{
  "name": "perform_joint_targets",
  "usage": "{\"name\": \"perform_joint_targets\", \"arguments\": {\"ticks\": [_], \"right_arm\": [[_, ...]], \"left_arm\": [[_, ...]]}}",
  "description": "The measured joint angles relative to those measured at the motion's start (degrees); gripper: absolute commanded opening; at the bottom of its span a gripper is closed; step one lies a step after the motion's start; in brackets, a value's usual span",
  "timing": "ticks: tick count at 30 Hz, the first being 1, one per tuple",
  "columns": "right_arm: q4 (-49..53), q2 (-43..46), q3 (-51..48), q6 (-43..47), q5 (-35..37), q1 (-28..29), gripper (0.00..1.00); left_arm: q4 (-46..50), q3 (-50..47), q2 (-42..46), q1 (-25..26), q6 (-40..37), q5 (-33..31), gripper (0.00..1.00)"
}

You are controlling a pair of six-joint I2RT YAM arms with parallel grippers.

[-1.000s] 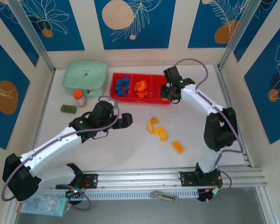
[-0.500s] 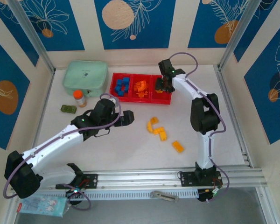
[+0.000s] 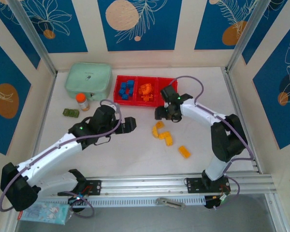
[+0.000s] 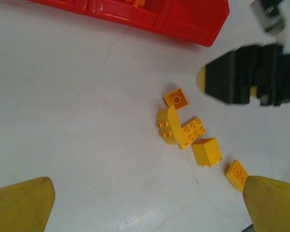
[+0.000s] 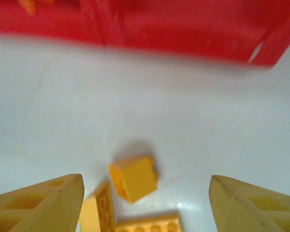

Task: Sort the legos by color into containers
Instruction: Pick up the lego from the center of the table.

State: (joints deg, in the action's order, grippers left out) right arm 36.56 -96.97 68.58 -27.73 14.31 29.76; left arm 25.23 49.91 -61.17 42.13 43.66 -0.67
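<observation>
Red tray (image 3: 135, 103) partly behind right arm (image 3: 199, 112)

Yellow legos (image 3: 163, 136) near the red tray (image 3: 135, 102)

No text can be read — the mint green case (image 3: 88, 79) bears a faint mark on its lid, too small to make out, and the printed packet (image 3: 43, 212) at the near edge is illegible.

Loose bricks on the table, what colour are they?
The bricks are yellow; the left wrist view shows them best.
</observation>
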Motion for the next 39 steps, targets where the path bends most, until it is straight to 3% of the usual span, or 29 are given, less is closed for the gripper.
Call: {"name": "perform_joint_targets", "arguments": {"ticks": [24, 35, 39], "right_arm": [[-6.7, -8.9, -1.7, -0.4, -1.9, 2.2, 0.68], [-5.9, -9.7, -0.5, -1.2, -1.0, 1.9, 0.45], [-5.9, -9.4, -0.5, -1.2, -1.3, 1.4, 0.43]], "left_arm": [[4.4, -2.5, 6.3, 0.0, 1.5, -3.1, 0.99], [4.4, -2.5, 6.3, 0.0, 1.5, -3.5, 0.99], [4.4, -2.5, 6.1, 0.0, 1.5, -3.5, 0.99]]}}
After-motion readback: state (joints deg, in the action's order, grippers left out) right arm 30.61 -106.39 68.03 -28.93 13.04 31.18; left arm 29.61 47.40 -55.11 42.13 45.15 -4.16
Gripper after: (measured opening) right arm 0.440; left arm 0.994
